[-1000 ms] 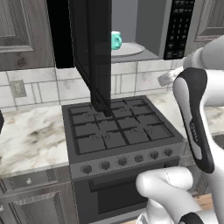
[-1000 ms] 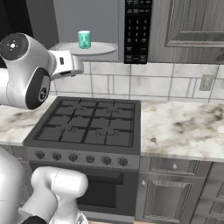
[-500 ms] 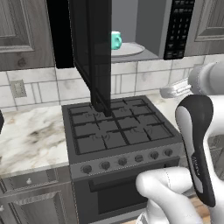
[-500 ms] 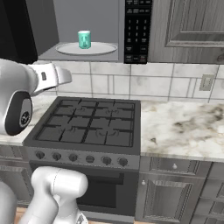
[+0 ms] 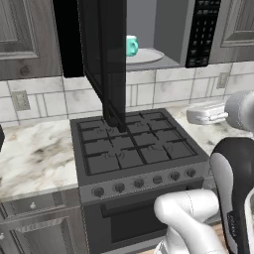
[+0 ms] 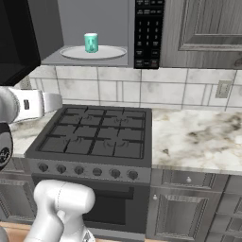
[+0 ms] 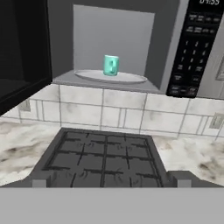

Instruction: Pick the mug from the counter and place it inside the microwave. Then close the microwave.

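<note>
I have the microwave (image 6: 94, 35) standing open, its black door (image 5: 106, 59) swung out over the stove (image 6: 94, 134), and the arm has pulled back from the cavity over the last second, the forearm now low beside the stove. The marble bench (image 6: 198, 139) carries nothing of mine. The mug (image 7: 110, 65) sits upright on the turntable plate (image 7: 127, 78), so I judge placing done and only closing the door left. The gripper holds nothing; I cannot tell how far its fingers are spread.
</note>
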### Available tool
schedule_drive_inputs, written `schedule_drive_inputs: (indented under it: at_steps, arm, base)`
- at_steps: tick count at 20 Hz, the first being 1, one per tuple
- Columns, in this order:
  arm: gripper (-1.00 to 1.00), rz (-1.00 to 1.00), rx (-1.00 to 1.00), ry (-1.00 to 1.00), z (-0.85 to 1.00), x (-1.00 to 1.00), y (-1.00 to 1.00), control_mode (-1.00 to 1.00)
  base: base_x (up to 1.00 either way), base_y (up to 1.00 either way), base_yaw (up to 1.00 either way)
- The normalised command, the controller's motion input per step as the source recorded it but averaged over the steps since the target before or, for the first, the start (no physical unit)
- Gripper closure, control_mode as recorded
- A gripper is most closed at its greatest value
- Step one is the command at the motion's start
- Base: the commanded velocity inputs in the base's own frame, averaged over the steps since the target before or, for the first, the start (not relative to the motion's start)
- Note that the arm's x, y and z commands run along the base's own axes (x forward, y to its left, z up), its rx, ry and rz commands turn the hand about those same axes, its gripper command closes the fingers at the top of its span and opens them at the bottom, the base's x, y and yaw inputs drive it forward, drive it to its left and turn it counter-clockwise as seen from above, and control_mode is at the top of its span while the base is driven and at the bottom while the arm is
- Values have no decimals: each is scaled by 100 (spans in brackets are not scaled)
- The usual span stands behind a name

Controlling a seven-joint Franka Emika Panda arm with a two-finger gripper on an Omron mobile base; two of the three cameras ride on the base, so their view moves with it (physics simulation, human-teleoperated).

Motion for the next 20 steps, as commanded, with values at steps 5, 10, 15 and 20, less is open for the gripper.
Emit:
schedule_drive_inputs:
  at_steps: [5, 10, 15, 20]
  arm:
    - [-100, -1, 9, -9, 21, -60, 8, -100]
    - [-100, -4, 2, -14, 22, -54, 8, -100]
    - [-100, -11, 0, -8, 10, -30, 10, -100]
    - [-100, -6, 0, -2, 3, -41, 0, -100]
  base:
    - [0, 0, 0]
    - [0, 0, 0]
    - [0, 0, 0]
    - [0, 0, 0]
